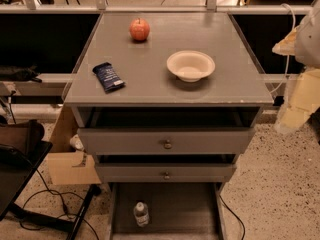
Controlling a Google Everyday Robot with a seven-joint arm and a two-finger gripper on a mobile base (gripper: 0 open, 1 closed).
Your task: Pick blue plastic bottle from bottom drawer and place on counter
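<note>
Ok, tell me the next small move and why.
Probably lower the gripper from the right edge, beside the counter, toward the open bottom drawer: the blue plastic bottle stands upright on its floor, far below the gripper.

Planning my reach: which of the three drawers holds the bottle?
The bottom drawer, pulled out farthest; blue plastic bottle upright inside. End effector hangs right of the counter.

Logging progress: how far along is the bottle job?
Done: the grey bottom drawer stands open. Under way: nothing; the robot's hand is off at the right edge. Left: the small clear plastic bottle stands in the drawer, not yet on the grey counter.
</note>
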